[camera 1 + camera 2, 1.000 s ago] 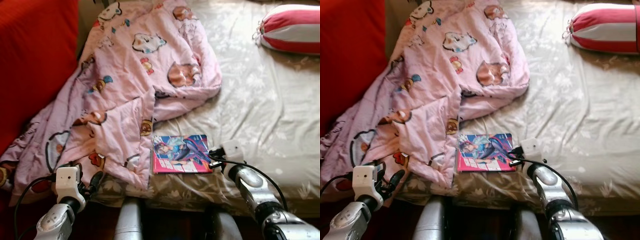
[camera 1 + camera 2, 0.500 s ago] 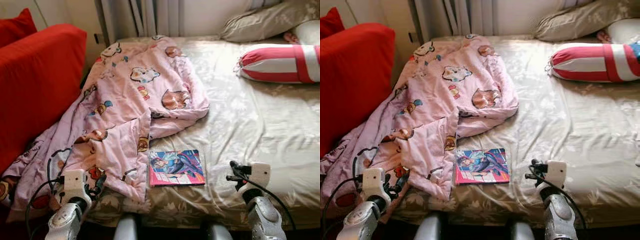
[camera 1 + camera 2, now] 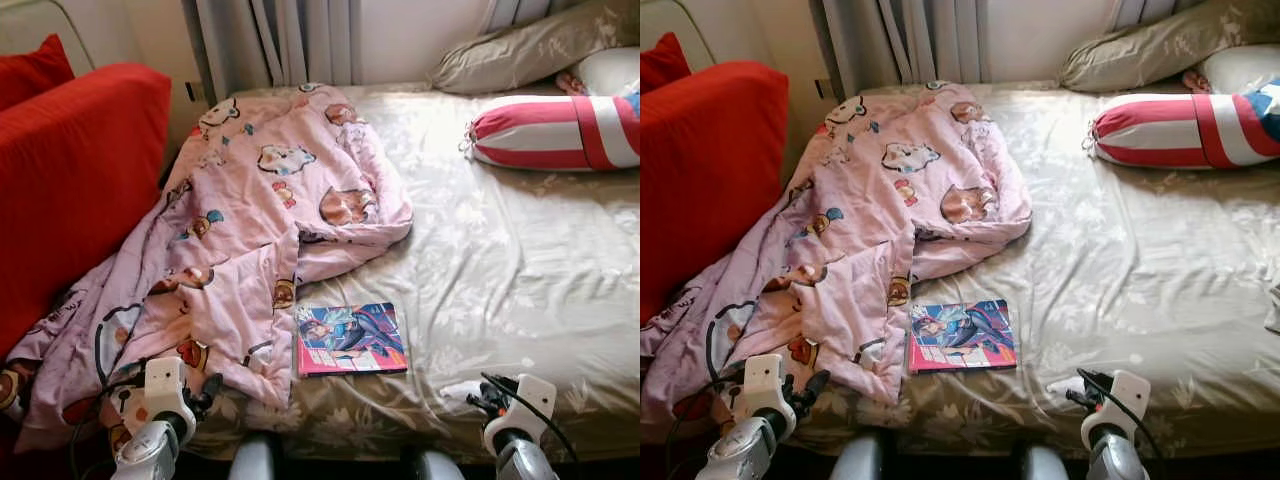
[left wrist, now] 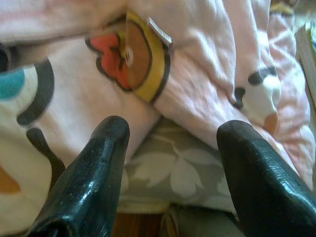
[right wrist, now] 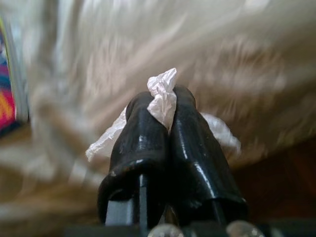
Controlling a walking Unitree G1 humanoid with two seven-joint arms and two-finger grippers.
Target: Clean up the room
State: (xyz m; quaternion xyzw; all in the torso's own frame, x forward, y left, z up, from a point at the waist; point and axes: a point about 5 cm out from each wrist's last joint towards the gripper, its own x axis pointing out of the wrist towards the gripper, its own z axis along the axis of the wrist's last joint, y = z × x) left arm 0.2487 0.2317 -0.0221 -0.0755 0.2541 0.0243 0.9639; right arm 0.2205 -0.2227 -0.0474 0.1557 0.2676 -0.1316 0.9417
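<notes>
The bed (image 3: 520, 250) wears a creased, flower-printed sheet; a soft pink cartoon blanket (image 3: 250, 220) sprawls over its left side, probably thrown off; a glossy flat book (image 3: 350, 338) lies beside the blanket's edge; the right gripper (image 5: 160, 106) pinches a crumpled white wrapper (image 5: 163, 94) at the bed's front edge, presumably litter; the left gripper (image 4: 173, 131) gapes wide, empty, at the blanket's hem.

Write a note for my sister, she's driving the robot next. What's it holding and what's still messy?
Right gripper: shut on a white plastic scrap, low at the bed's near edge.
Left gripper: open, holding nothing, pointed at the pink blanket where it hangs over the near edge.
Done: scrap picked up.
Left: bin the scrap; the colourful book lies flat on the bed beside the rumpled blanket; the striped bolster sits near the pillows.
</notes>
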